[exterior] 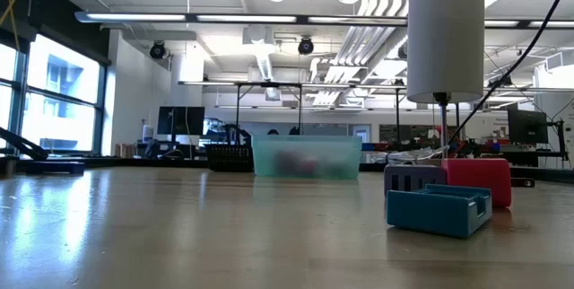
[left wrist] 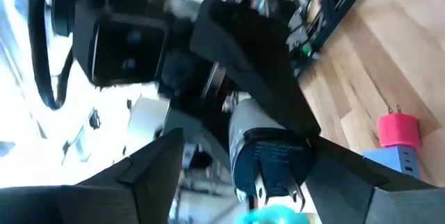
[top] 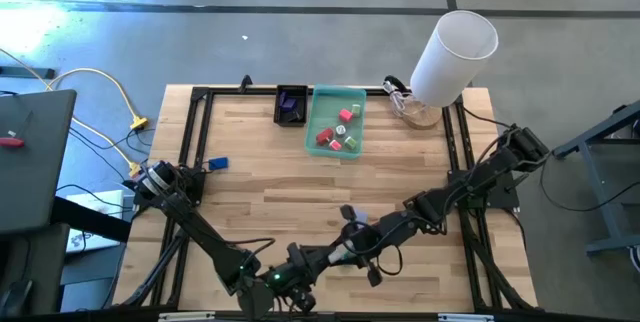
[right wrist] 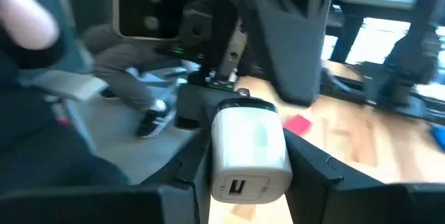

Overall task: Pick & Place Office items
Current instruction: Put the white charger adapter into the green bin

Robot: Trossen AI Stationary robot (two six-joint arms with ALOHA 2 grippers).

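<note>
A white charger block (right wrist: 249, 151) with a USB port on one end and plug prongs (left wrist: 278, 186) on the other hangs in the air over the table's near middle, where both arms meet (top: 352, 234). My right gripper (right wrist: 250, 165) is shut on it. My left gripper (left wrist: 252, 147) faces it from the other side, open, one finger (left wrist: 156, 158) on each side of the pronged end, apart from it. More office items lie in the green tray (top: 318, 97): red (top: 324, 138), pink (top: 345, 115) and green pieces. My right gripper pinches the charger's two opposite side faces (right wrist: 281, 156) between its two fingers. The fingers come nearly level, slanting a little down, from the table's right. The charger is lifted clear of the table, its USB end toward my right wrist, its prongs toward my left gripper.
A small black tray (top: 291, 104) stands left of the green one at the far edge, a tall white cylinder (top: 455, 52) at the far right. A blue piece (top: 217, 164) lies at the left. Teal (exterior: 439, 210), red (exterior: 477, 181) and grey-purple (exterior: 413, 179) blocks sit before the low camera.
</note>
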